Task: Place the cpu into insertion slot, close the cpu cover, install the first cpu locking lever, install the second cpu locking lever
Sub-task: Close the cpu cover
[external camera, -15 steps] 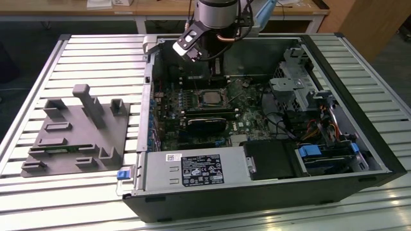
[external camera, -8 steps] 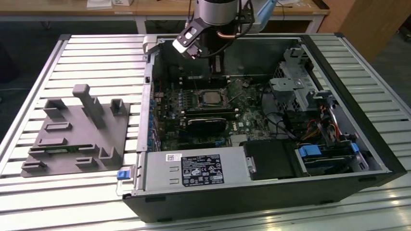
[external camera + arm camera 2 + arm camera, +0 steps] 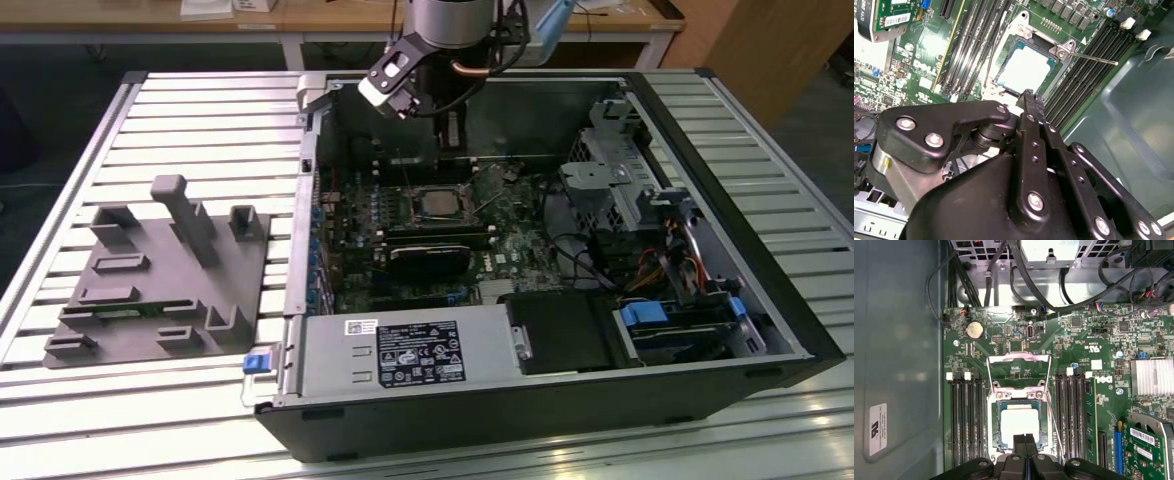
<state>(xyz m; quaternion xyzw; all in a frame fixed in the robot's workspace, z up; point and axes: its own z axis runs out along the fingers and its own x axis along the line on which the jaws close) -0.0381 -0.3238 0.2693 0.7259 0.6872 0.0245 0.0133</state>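
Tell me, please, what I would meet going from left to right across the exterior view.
Grey plastic fixture → blue clip → cpu → metal drive cage → black case wall.

Just me, pinched shut and pointing down

My arm reached in from the top edge of the exterior view, with its silver wrist tipped toward that view's left. My gripper pointed downward. In both wrist views my two black fingers were pressed flat against each other, only a thin seam between them.
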